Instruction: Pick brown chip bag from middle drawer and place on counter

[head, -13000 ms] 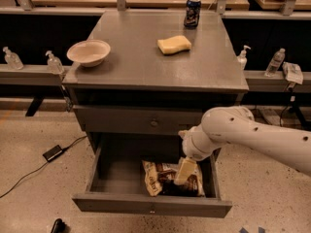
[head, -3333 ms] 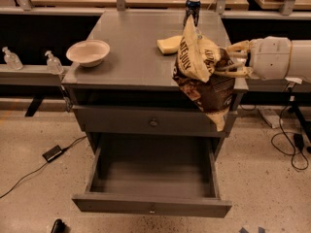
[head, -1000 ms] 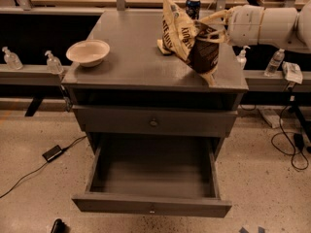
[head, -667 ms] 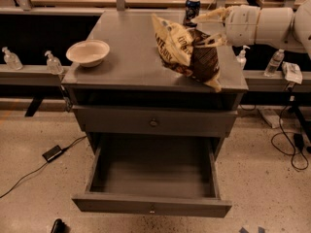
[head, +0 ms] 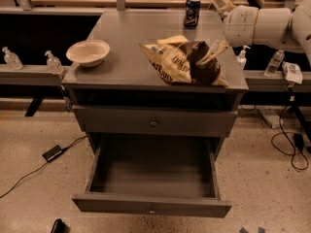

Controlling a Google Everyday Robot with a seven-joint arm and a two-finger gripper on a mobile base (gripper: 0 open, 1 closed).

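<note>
The brown chip bag (head: 181,62) lies on its side on the counter (head: 126,28), near the front right edge, its cream end pointing left. My gripper (head: 214,52) reaches in from the right on a white arm (head: 257,25). Its cream fingers (head: 218,48) are spread open above the bag's dark-brown right end. The middle drawer (head: 153,174) is pulled out below and holds nothing. Its front panel (head: 152,208) has a tiny knob.
A white bowl (head: 88,52) sits on the counter's left side. A blue can (head: 192,12) stands at the back. A yellow sponge (head: 172,39) peeks out behind the bag. The shut upper drawer (head: 153,123) has a round pull. Small bottles (head: 52,61) stand on side ledges. A cable (head: 51,153) lies on the floor.
The bag has been carried from the drawer up over the counter and lowered. It has gone from hanging tilted in the gripper to lying flat on the counter top.
</note>
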